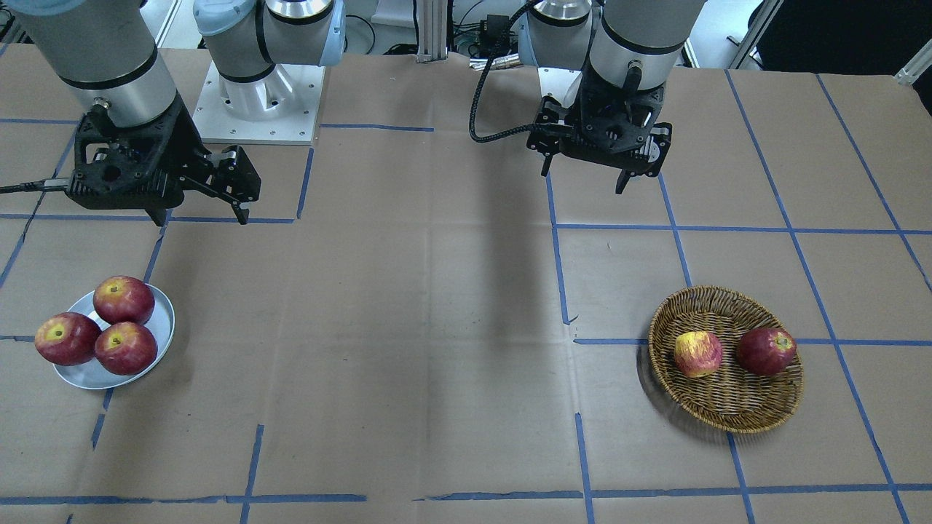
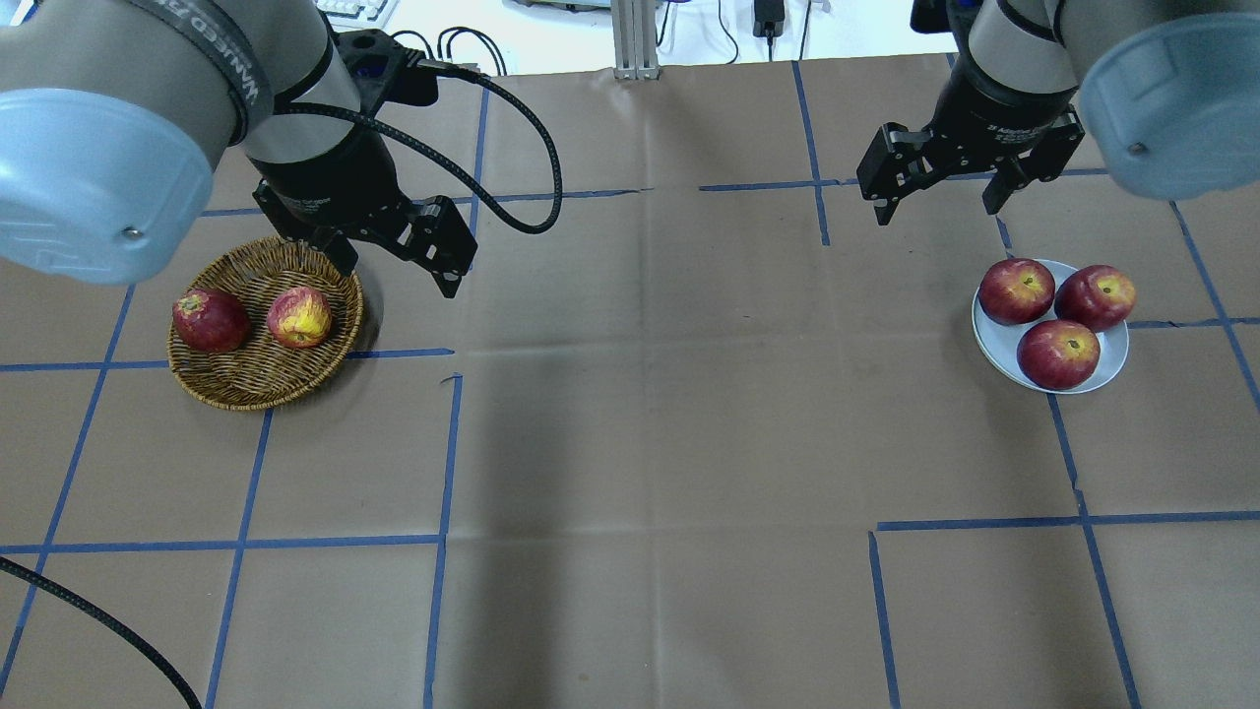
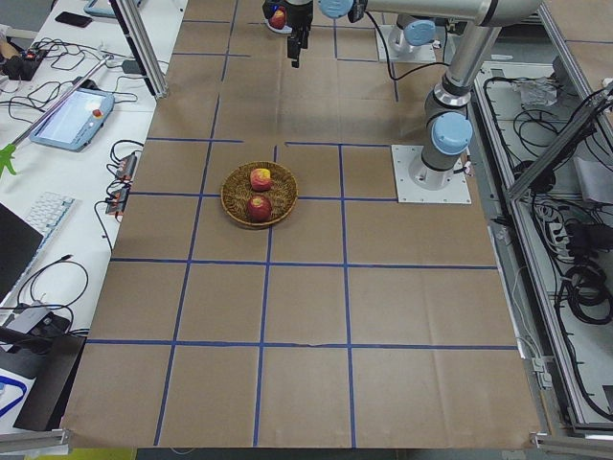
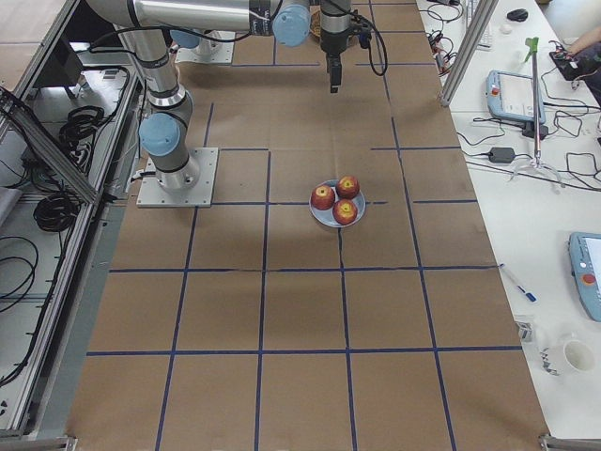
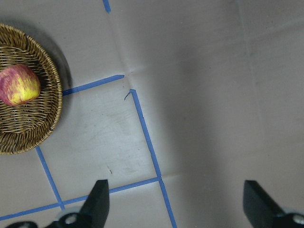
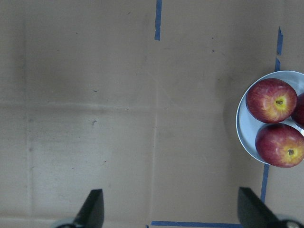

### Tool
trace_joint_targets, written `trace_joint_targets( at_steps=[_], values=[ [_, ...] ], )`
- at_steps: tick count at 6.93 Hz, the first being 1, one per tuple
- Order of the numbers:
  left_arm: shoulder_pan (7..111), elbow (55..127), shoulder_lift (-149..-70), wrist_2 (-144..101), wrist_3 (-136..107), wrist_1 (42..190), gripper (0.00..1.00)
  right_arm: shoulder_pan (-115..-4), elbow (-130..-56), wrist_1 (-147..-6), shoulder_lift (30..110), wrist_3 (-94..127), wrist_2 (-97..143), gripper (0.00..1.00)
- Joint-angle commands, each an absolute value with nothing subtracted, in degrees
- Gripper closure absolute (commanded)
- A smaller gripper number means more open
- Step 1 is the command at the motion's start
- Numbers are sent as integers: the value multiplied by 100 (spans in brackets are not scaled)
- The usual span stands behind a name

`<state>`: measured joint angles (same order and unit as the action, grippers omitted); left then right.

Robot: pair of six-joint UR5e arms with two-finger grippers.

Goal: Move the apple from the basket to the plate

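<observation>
The pale red-and-yellow apple (image 2: 299, 317) lies in the brown wicker basket (image 2: 256, 394) on the table's left side, beside one dark red apple (image 2: 210, 320). It also shows in the front view (image 1: 698, 354) and the left wrist view (image 5: 19, 85). My left gripper (image 2: 399, 279) hangs open and empty above the table, just beyond the basket's right rim. The grey-white plate (image 2: 999, 340) on the right holds three dark red apples. My right gripper (image 2: 935, 214) is open and empty, above the table behind and left of the plate.
Brown paper with blue tape lines covers the table. The wide middle stretch between the basket and the plate (image 1: 87, 375) shows only paper. The arm base plate (image 1: 255, 109) sits at the robot's edge.
</observation>
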<state>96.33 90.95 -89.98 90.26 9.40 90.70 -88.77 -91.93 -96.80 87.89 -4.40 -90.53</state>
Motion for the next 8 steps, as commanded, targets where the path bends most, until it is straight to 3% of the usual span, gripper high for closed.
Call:
trace_joint_targets(
  at_steps=[1, 8],
  values=[
    [9633, 9097, -8991, 9026, 940, 9070, 1, -8877, -9193, -9677, 8789, -448, -9061, 0],
    [9633, 9158, -8965, 9053, 949, 9070, 1, -8877, -9193, -9677, 8789, -448, -9062, 0]
  ],
)
